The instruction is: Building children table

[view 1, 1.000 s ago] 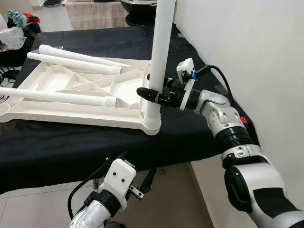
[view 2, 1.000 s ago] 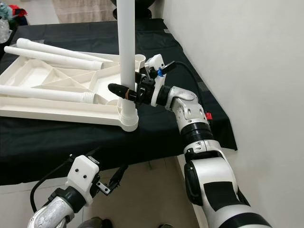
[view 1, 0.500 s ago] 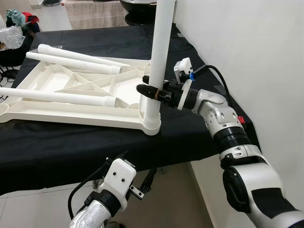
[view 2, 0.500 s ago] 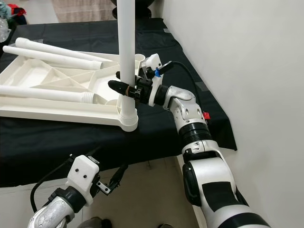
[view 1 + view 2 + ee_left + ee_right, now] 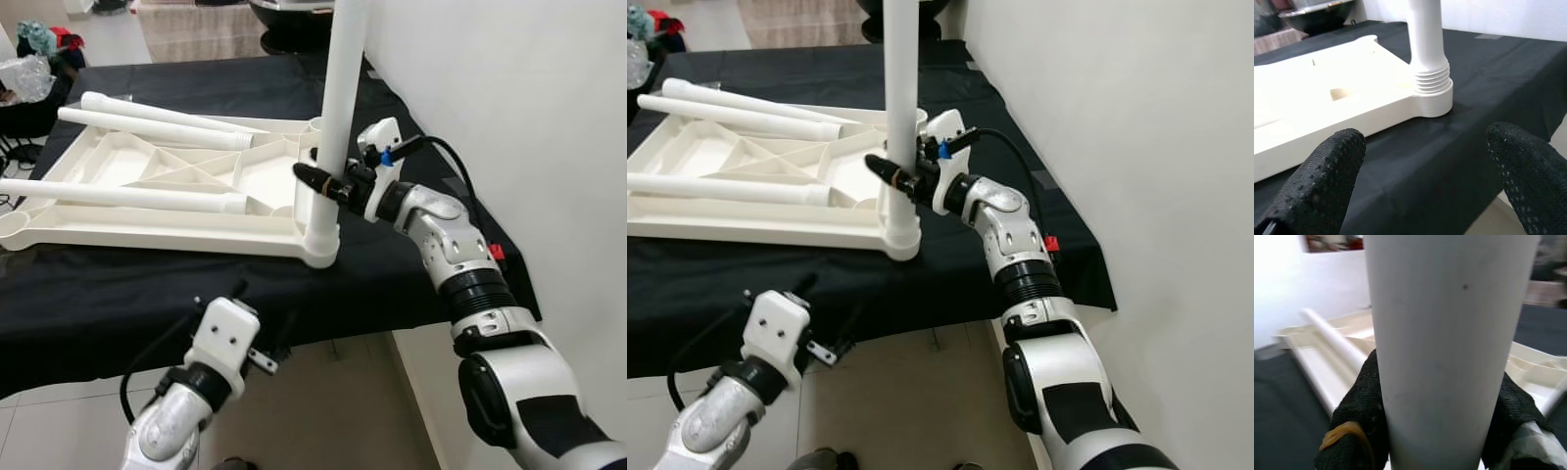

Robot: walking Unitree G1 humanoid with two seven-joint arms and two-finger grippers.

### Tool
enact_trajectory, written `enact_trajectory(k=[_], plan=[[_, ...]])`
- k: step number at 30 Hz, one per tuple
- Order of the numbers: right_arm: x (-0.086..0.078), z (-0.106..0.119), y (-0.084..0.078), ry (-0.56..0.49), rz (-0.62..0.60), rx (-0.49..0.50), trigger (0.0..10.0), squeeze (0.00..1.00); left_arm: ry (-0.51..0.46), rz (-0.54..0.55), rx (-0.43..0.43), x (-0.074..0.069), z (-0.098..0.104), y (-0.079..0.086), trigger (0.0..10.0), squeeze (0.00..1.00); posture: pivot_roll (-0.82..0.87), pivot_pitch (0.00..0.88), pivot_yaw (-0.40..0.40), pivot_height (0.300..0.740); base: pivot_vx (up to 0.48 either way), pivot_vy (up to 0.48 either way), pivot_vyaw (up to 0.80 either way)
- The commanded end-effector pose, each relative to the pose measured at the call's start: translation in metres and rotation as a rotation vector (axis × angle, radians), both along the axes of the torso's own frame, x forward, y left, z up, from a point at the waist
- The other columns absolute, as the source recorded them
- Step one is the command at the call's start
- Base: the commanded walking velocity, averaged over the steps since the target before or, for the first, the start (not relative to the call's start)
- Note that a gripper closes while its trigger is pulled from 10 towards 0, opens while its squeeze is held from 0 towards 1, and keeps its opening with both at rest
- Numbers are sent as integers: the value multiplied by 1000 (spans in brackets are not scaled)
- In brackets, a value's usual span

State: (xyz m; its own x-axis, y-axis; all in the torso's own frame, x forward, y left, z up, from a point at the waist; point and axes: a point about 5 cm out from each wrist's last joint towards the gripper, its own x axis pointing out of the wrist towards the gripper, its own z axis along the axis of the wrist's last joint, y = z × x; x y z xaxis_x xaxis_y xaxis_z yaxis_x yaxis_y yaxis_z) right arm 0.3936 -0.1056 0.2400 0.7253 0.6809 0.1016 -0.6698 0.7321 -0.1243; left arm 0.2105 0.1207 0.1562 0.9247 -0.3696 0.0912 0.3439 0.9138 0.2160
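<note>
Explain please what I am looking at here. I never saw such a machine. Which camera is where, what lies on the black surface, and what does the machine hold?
This is a humanoid robot with two silver arms. The two wide pictures come from cameras in its head, looking down. The two close pictures come from cameras on its wrists.

On the black-covered table lies an upside-down white children's tabletop. Three loose white legs rest on it.

The right gripper is closed around a fourth leg, which stands upright in the tabletop's near corner socket. The left gripper hovers open by the near table edge, slightly above table height, holding nothing.
</note>
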Motion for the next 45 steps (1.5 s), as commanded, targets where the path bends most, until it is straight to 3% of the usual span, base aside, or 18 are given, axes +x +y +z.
enact_trajectory(k=[1,6,9,15,18,20,22,23,26,31,32,34,35,36,37,38,39,45], plan=[[2,-26,-11,88,-94,-75,0,0,32,3,2,0,-5,2,10000,0,108,150,-59,740,0,0,0],[9,-33,-18,140,-351,-55,0,0,29,4,6,0,-5,3,10000,0,107,146,-62,740,0,0,0],[10,-35,-18,153,-386,-59,0,0,31,3,6,-1,-5,2,10000,0,107,146,-62,740,0,0,0],[16,-36,-14,212,-667,-5,0,0,34,-6,0,-2,-6,-1,10000,0,103,139,-64,740,0,0,0],[16,-36,-12,217,-701,5,0,0,34,-8,-1,-2,-6,-2,10000,0,103,139,-64,740,0,0,0],[15,-34,-8,208,-852,62,0,0,33,-14,-2,-3,-5,-5,10000,0,104,142,-69,740,0,0,0],[15,-34,-8,208,-852,62,0,0,33,-14,-2,-3,-5,-5,10000,0,104,142,-69,740,0,0,0],[12,-29,-3,178,-1011,123,0,0,35,-21,-9,-5,-5,-8,10000,0,111,141,-75,740,0,0,0],[10,-26,1,170,-1095,147,0,0,38,-25,-14,-7,-6,-10,10000,0,111,143,-78,740,0,0,0],[10,-27,12,192,-1101,156,0,0,43,-28,-17,-9,-6,-12,10000,0,110,147,-84,740,0,0,0],[11,-25,18,193,-1067,154,3843,0,44,-28,-18,-9,-7,-12,10000,0,109,147,-87,740,0,0,0],[11,-24,21,192,-1049,151,3843,0,45,-27,-20,-10,-7,-12,10000,0,109,147,-87,740,0,0,0],[12,-23,27,201,-1009,163,10000,0,46,-26,-20,-10,-7,-13,10000,0,106,149,-88,740,0,0,0],[12,-23,27,201,-1009,163,10000,0,46,-26,-20,-10,-7,-13,10000,0,106,149,-88,740,0,0,0],[12,-22,31,203,-980,181,10000,588,48,-26,-22,-10,-7,-13,10000,0,105,150,-89,740,0,0,0],[12,-22,31,203,-980,181,10000,588,48,-26,-22,-10,-7,-13,10000,0,105,150,-89,740,0,0,0],[12,-21,33,206,-976,194,10000,1000,49,-25,-23,-10,-7,-13,10000,0,105,150,-89,740,0,0,0],[13,-15,30,171,-970,220,10000,1000,55,-25,-23,-10,-9,-14,10000,0,105,151,-88,740,0,0,0]])
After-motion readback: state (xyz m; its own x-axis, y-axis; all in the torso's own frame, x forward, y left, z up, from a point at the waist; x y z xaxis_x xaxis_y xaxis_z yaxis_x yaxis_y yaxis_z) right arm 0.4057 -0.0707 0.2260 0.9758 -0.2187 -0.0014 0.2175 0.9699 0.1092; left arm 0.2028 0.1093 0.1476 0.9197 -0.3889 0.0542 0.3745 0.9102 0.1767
